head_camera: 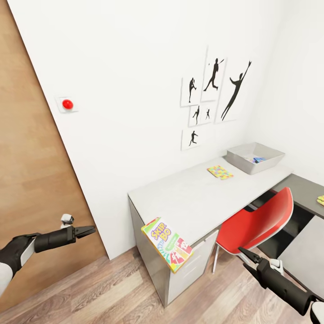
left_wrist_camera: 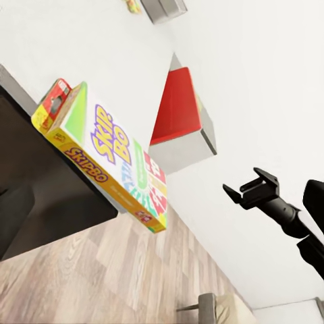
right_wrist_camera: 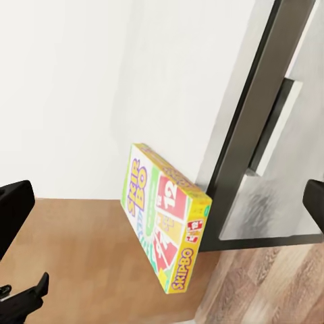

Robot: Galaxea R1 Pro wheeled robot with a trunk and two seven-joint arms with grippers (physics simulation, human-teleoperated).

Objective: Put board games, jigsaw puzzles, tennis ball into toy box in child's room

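Observation:
A yellow-green Skip-Bo board game box [head_camera: 167, 243] hangs tilted over the near corner of the light grey table [head_camera: 189, 198], less than half of it off the edge; it also appears in the wrist views [left_wrist_camera: 111, 158] [right_wrist_camera: 162, 216]. My left gripper [head_camera: 92, 231] is open to its left, level with it and apart from it. My right gripper [head_camera: 243, 253] is open to its right, lower, also apart. A colourful jigsaw puzzle [head_camera: 220, 172] lies flat further back. The grey toy box [head_camera: 238, 158] stands at the table's far right end with a small blue item inside.
A red chair [head_camera: 258, 222] is pushed in at the table, close to my right arm. A darker table [head_camera: 306, 189] on the right carries a small yellow-green item [head_camera: 321, 200]. A wooden door [head_camera: 27, 157] is on the left, and wood floor lies below.

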